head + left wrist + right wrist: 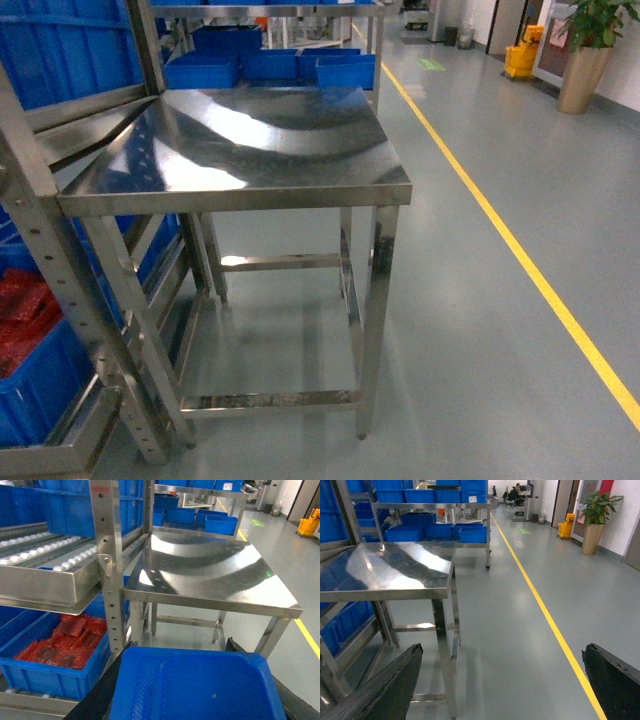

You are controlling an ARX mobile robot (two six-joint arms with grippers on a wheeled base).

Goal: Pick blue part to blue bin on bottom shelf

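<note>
- We found the blue part in the left wrist view; the steel table (pixel 250 150) carried nothing, so a search risked costing time or settling on the wrong piece.
- The left gripper (pixel 197 690) held the blue part (pixel 200 685) between its fingers. Any grab for another piece with that arm would have dropped the part.
- The right gripper (pixel 500 680) stood with jaws wide apart and empty, over bare floor right of the table.
- The bottom shelf (pixel 60 455) lay low at the near left, and a crate (pixel 45 672) of red packets sat there. Sliding our part in could have struck that crate or the rack post (pixel 111 565).
- The part blocked the bottom of the left wrist view, so perhaps something lay behind it unseen.
</note>
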